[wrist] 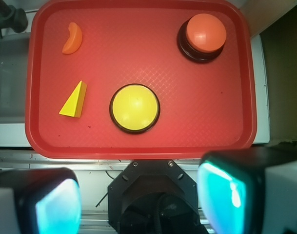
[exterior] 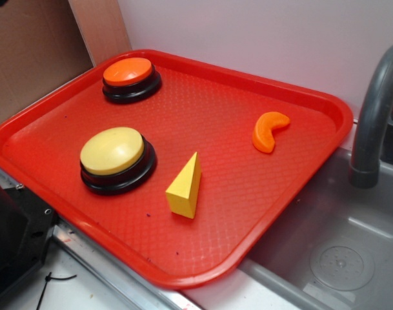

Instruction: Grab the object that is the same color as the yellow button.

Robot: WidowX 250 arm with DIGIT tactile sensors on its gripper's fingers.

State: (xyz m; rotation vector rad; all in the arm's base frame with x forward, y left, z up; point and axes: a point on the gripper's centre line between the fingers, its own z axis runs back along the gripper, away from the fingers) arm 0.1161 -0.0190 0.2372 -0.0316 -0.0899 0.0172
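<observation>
Nothing was held yet: our pincer (wrist: 138, 204) hung apart, high above; next we needed to descend onto the wedge (wrist: 74, 100).

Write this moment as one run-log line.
gripper: open, above tray, holding nothing | target: yellow wedge, untouched, beside yellow button | phase: pre-approach

Pale, plain wall (exterior: 261, 32) behind the work area; brown cardboard panel (exterior: 28, 51) leaning at the far left corner. Grey sink basin (exterior: 338, 252) to the right, round drain (exterior: 343, 266) in its floor, grey curved faucet (exterior: 375, 110) rising at its far edge. White countertop (exterior: 86, 290) along the near side, with metal edge strip (exterior: 119, 274). Even, diffuse lighting; soft shadows only.
</observation>
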